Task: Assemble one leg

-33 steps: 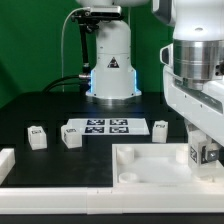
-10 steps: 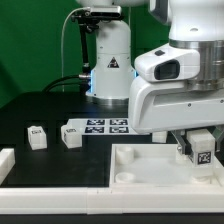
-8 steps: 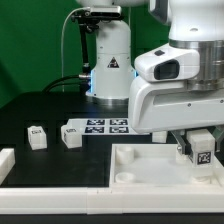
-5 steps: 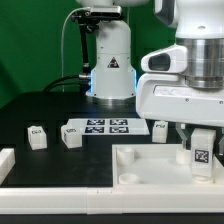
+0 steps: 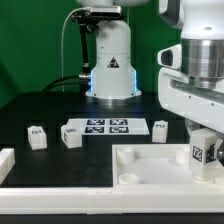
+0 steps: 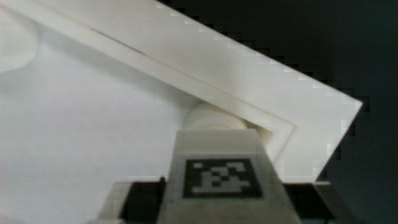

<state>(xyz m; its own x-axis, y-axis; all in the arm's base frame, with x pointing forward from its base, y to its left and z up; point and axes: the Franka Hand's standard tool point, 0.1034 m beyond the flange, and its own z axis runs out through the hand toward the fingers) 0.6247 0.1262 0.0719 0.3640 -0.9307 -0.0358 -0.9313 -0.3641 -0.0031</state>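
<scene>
My gripper [image 5: 203, 150] is shut on a white leg [image 5: 201, 152] with a black-and-white tag on its face. It holds the leg upright over the near right corner of the large white tabletop [image 5: 135, 165]. In the wrist view the leg [image 6: 221, 160] stands between the dark fingers [image 6: 139, 202], its tip against the tabletop's corner by the raised rim [image 6: 214, 85]. Three more legs lie on the black table: two at the exterior view's left [image 5: 37, 137] [image 5: 70, 136] and one [image 5: 160, 129] behind the tabletop.
The marker board [image 5: 104, 127] lies flat behind the tabletop. The robot base [image 5: 110, 55] stands at the back. A white block [image 5: 5, 163] sits at the left edge. A white rail [image 5: 60, 204] runs along the front.
The wrist has turned about its axis with the leg in its grip, so the gripper body now faces another way. The leg has stayed over the tabletop's right corner.
</scene>
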